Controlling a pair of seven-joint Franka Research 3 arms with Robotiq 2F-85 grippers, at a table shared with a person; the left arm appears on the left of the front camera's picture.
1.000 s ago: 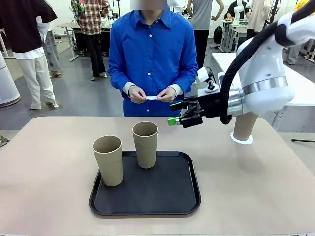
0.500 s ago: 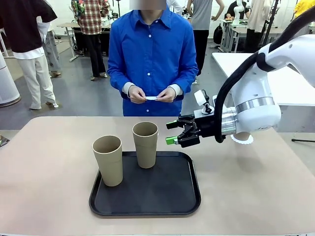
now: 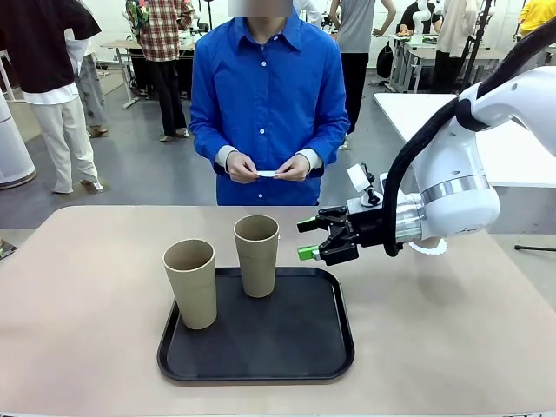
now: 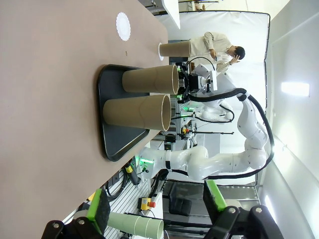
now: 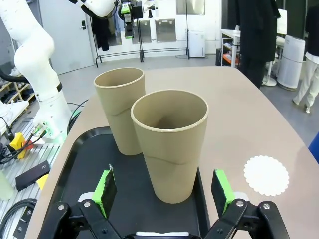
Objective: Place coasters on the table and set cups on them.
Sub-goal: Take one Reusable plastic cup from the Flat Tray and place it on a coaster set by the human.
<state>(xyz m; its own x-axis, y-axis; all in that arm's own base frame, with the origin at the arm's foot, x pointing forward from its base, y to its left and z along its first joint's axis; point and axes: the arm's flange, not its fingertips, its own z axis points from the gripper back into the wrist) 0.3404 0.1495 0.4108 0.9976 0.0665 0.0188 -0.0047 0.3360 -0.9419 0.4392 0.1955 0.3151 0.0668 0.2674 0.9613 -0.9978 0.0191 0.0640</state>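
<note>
Two khaki cups stand on a black tray point(image 3: 261, 358): one in front at the left point(image 3: 191, 283), one behind point(image 3: 257, 254). My right gripper point(image 3: 309, 239) hovers open just right of the rear cup, fingers pointing at it. In the right wrist view that cup point(image 5: 171, 144) sits between the green pads. A third cup point(image 4: 174, 50) stands on a coaster point(image 3: 432, 250) behind my right arm. Another coaster point(image 5: 266, 175) lies bare on the table point(image 3: 87, 287). The person holds a white coaster point(image 3: 268, 173) in both hands. My left gripper point(image 4: 157, 209) is open, holding nothing.
The person stands at the far edge of the table, hands above it. A white table point(image 3: 512, 148) stands behind my right arm. Bare tabletop lies left and right of the tray.
My right gripper has come down to the level of the rear cup's rim. The cups and the person's hands are as before.
</note>
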